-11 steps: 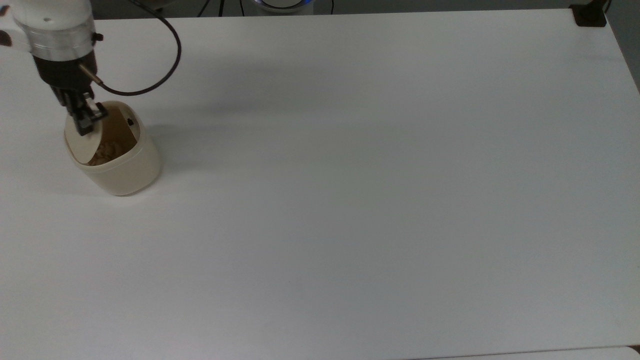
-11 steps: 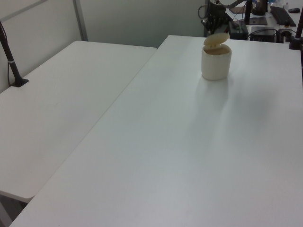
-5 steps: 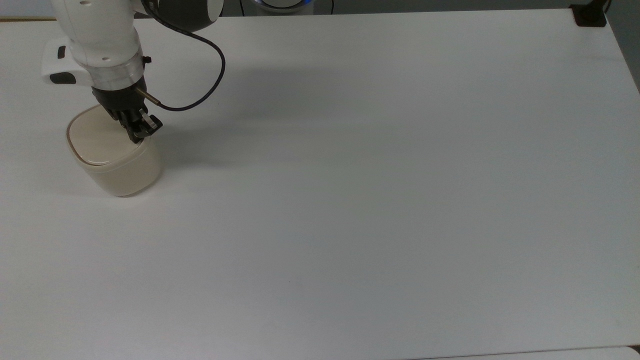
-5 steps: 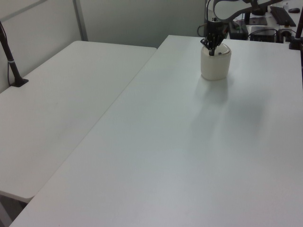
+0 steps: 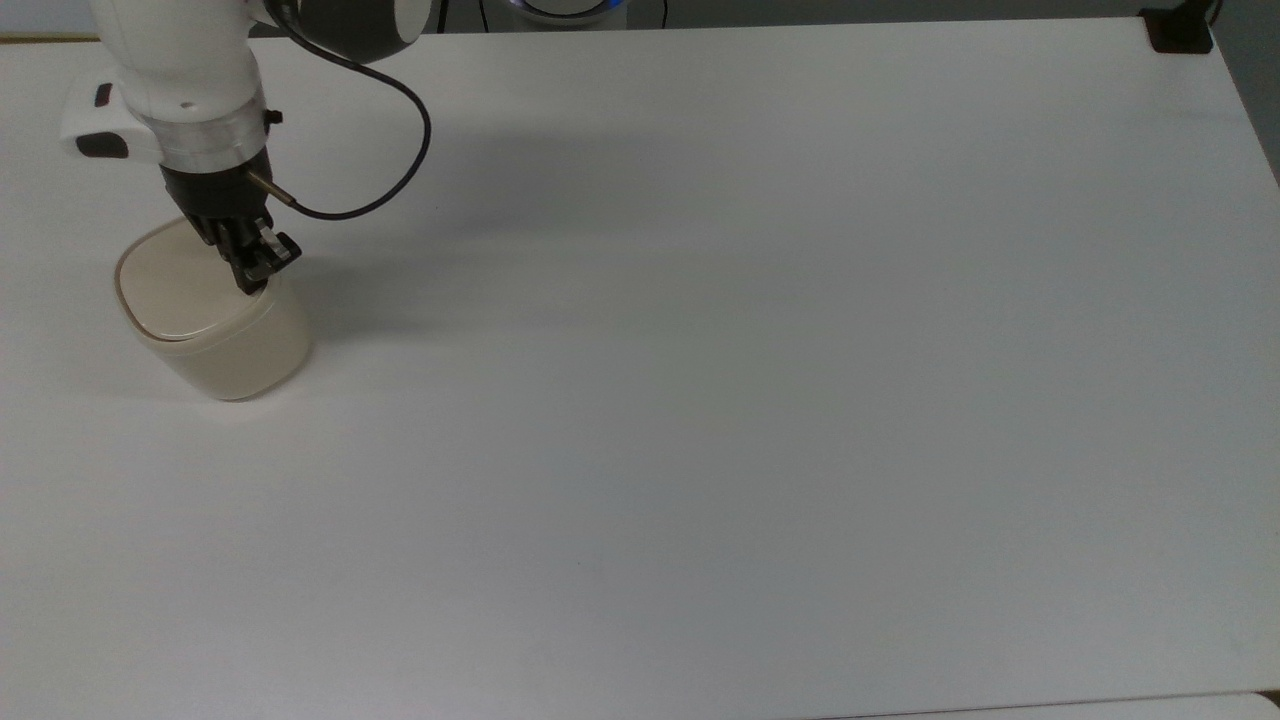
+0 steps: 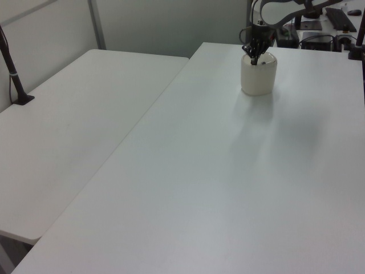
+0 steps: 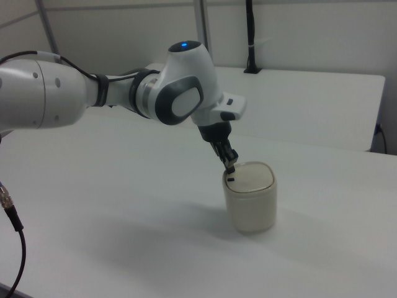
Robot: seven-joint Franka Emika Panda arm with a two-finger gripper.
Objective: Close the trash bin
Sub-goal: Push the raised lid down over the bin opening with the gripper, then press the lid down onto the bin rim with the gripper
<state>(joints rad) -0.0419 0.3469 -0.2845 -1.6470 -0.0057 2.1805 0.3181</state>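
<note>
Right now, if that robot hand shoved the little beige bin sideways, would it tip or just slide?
Probably slide: the trash bin looks squat, flat-bottomed, on a smooth white table. It seems light plastic, so it may skid easily. The hand sits high at the lid, so a hard shove might tilt it.

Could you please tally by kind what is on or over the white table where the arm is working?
Trash bin, cream-beige, lid down: 1
Gripper, black, at the bin's lid: 1
Black cable looping from the wrist: 1
Total: 3

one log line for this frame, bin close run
trash bin: lid down flat | claw: tips at lid edge, holding nothing | table
</note>
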